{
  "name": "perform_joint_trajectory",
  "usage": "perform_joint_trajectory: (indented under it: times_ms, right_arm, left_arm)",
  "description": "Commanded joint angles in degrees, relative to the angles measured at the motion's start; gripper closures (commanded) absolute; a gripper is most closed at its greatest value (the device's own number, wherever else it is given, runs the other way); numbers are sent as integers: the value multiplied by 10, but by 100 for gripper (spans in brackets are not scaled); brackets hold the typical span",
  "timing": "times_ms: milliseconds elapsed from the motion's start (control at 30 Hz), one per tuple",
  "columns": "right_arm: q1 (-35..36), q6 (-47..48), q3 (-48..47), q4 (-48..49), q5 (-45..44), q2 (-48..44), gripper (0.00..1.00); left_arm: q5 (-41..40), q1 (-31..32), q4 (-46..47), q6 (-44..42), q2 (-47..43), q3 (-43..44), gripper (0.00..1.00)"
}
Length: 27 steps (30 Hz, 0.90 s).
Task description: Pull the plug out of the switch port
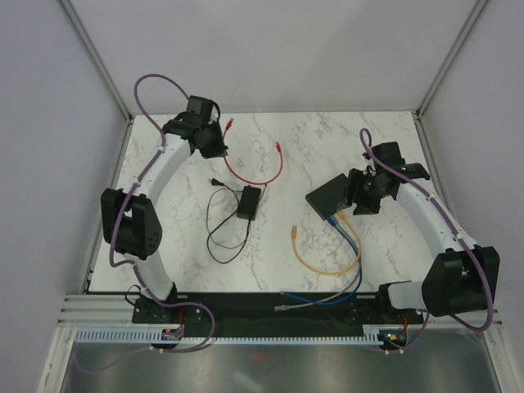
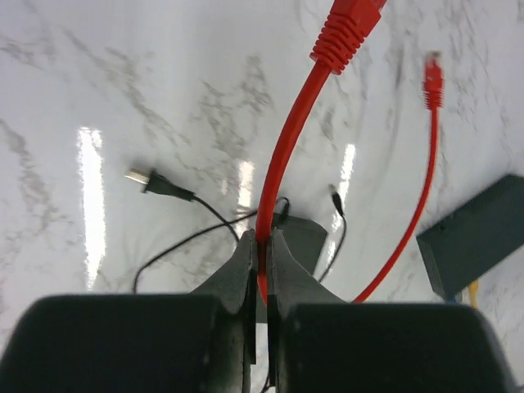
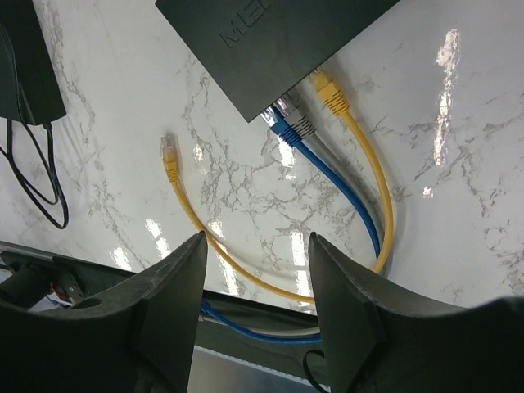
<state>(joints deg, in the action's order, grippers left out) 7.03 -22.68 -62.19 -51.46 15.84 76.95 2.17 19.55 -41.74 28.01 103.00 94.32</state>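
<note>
Your right pincer (image 3: 255,274) is partly open and holds nothing. In its wrist view the switch (image 3: 278,41) lies just ahead of the fingertips, flat on the desk (image 3: 458,164), its socket edge turned toward the pincer. Three plugs sit side by side in that edge: a blue plug (image 3: 281,131), a grey plug (image 3: 299,123) touching it, and a yellow plug (image 3: 329,88) just beside them. Each plug points straight out of the socket edge, and its cable runs on toward the near side of the desk. The blue and grey plugs line up with the gap between the fingers; the yellow one sits slightly off to one side.

Your left pincer (image 2: 260,262) is closed on a red cable (image 2: 286,155) at the far left, well apart from the switch.

The right arm looks much the nearer. The pull probably runs along the plug's long axis, away from the switch.
</note>
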Motion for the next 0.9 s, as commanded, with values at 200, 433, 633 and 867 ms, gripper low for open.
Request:
perform_joint_trajectory:
  times_ms: [200, 433, 633, 867]
  right_arm:
    - [2, 0, -32, 3, -4, 4, 31]
    - [2, 7, -40, -7, 1, 17, 16]
    - [3, 15, -47, -14, 11, 29, 13]
    - [3, 19, -49, -19, 19, 41, 2]
  left_arm:
    - [-54, -193, 3, 59, -18, -3, 98]
    - [-62, -291, 46, 106, 16, -34, 98]
    - [-94, -314, 52, 129, 66, -26, 98]
    - [-65, -314, 77, 115, 106, -48, 98]
